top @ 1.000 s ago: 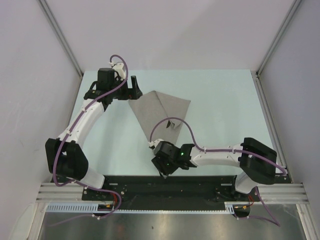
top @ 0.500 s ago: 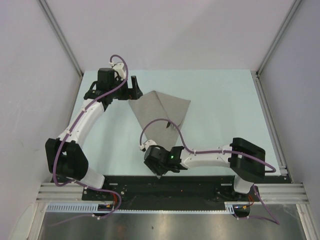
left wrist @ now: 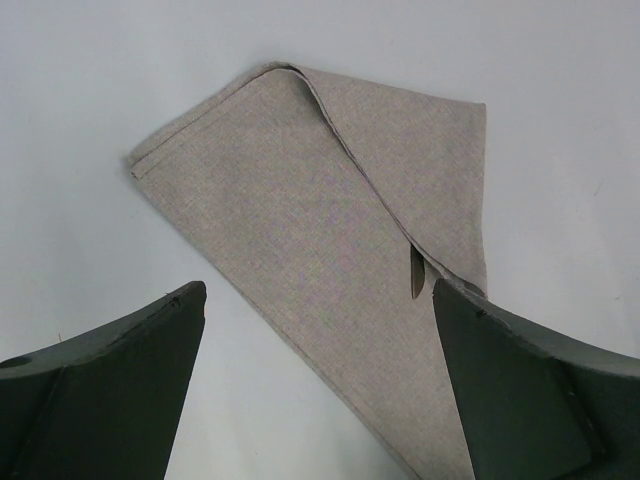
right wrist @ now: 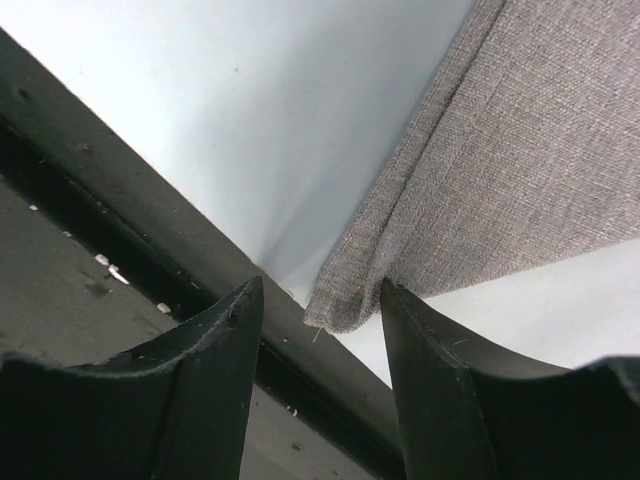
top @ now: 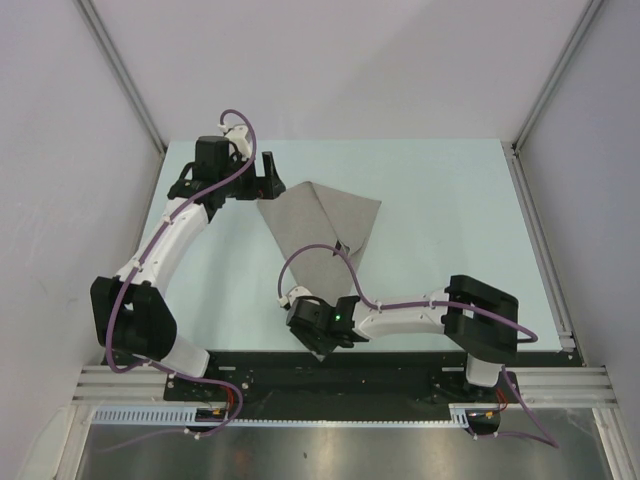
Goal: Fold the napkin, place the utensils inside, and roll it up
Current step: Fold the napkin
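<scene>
1. left gripper (top: 265,178): jaws at full spread, nothing in them, hovering just beside the far-left corner of the cloth.
2. napkin (top: 318,225): lies mid-table (top: 440,200), folded into a long triangle, broad end far, tip toward the arm bases. Soft, light and limp. The layers will likely slide on each other and on the smooth top, so a one-point pull would skew the fold.
3. utensil (left wrist: 416,274): only a dark tip peeks from under the top flap. The rest is hidden and no second one is visible. Stiff and small, so it probably slips out if the cloth is lifted or tilted.
4. right gripper (right wrist: 320,292): jaws half spread, straddling the near tip of the cloth, not clamped. The tip sits by the black rail (right wrist: 90,250). Best hold is to pinch both layers there and roll low toward the broad end.
</scene>
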Controlling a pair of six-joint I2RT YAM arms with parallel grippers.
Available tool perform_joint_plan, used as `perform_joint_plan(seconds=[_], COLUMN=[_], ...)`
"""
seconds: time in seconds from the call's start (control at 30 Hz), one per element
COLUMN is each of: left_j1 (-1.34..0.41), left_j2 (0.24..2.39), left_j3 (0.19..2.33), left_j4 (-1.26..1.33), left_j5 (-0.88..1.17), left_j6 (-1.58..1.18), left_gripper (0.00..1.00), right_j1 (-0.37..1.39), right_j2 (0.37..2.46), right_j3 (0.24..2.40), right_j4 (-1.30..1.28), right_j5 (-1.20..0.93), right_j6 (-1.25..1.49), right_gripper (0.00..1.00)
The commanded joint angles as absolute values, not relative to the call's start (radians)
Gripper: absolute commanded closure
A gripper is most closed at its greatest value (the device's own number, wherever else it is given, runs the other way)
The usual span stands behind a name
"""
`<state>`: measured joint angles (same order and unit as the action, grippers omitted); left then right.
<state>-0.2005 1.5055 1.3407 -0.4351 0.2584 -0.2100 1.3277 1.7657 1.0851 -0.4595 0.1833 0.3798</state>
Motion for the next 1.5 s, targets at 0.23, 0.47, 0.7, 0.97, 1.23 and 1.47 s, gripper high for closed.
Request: perform_joint_plan(seconds=[0.23, 0.47, 0.7, 0.97, 1.23, 1.47], left_j1=[-0.196, -0.196, -0.193, -0.184, -0.175, -0.169], left_j2=[1.468, 1.467, 1.465, 1.459, 1.468, 1.485], left_j3=[1.353, 1.353, 1.353, 1.353, 1.35, 1.355], left_j4=[-0.41, -0.411, -0.411, -0.41, -0.407, -0.416], left_j5=[0.268, 0.268, 0.267, 0.267, 0.259, 0.253], left_j6=[-0.221, -0.221, -0.221, -0.218, -0.216, -0.216], left_gripper=[0.0, 0.0, 0.0, 0.0, 0.0, 0.0], right_j1=[1.336, 1.336, 1.333, 1.234, 1.033, 0.894], right_j2=[1.815, 1.825, 1.83, 1.77, 1.749, 1.796], right_j3=[1.14, 1.138, 1.183, 1.288, 1.411, 1.545], right_j4=[-0.538, -0.557, -0.586, -0.658, -0.641, -0.615], right_j5=[0.238, 0.247, 0.262, 0.334, 0.364, 0.391], right_j6=[0.362, 0.356, 0.334, 0.258, 0.109, -0.026], right_gripper=[0.6, 0.74, 1.0, 1.0, 1.0, 1.0])
